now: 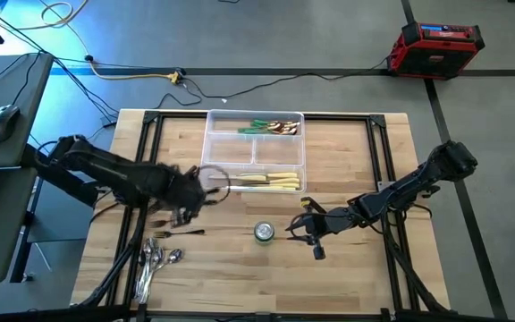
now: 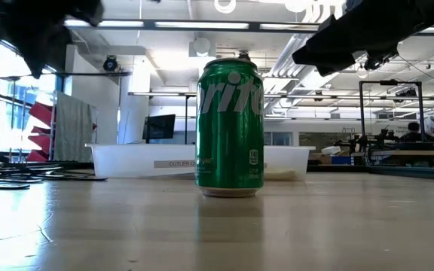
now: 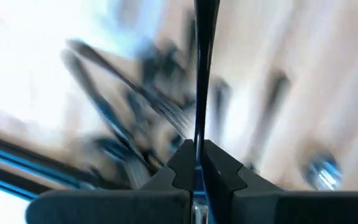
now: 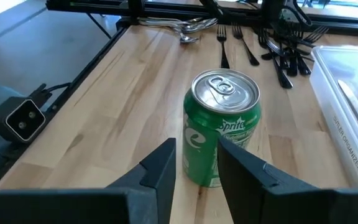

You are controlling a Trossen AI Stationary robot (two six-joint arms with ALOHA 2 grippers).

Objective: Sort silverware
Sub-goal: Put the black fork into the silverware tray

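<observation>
My left gripper hangs over the table's left half, pointing steeply down, and is shut on a slim dark utensil. More dark forks and shiny spoons lie flat on the wood below and in front of it. Green-handled pieces and cream-handled knives lie in a clear divided tray. My right gripper stands open just short of a green soda can, which stands upright on its base, apart from the fingers. My left gripper pinches the dark utensil's thin shaft between its two fingertips. The fingers come from above, and the utensil runs on straight past them, along their line. It hangs clear of the table. Blur hides which end is held.
The can stands mid-table between the two grippers and fills the low view's centre. The tray lies at the far middle. A black frame borders the tabletop. Bare wood shows at the near right.
</observation>
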